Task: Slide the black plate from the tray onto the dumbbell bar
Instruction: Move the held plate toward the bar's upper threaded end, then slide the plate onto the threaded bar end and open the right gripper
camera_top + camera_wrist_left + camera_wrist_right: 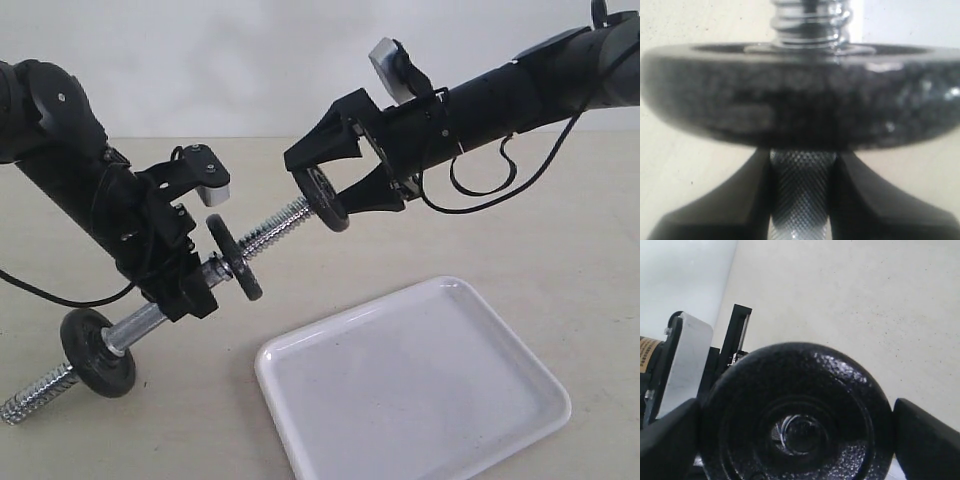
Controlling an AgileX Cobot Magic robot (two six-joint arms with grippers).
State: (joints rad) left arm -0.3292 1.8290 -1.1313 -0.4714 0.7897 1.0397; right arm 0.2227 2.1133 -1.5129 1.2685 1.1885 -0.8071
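1. Progress looks well past halfway to us: the glossy white rectangular tray [430, 400] at the lower right lies bare, and the small round cast-iron black plate [328, 200] is up in the air, right of the frame's upper centre.
2. The black plate sits at the upper tip of the short chrome steel dumbbell bar [280, 228]. In the right wrist view we see the bar's end shining inside the centre hole.
3. What we judge is left: pushing the plate down the coarse thread toward the two other black discs on the bar, one mid-bar [235, 258] and one at the lower left [97, 352], then letting go.
4. The right end effector [318, 185] has its jaws spread wide, one on each side of the plate's rim, and seems to be clamping it.
5. The left end effector [802, 200] is closed on the bar's knurled middle, holding it tilted.
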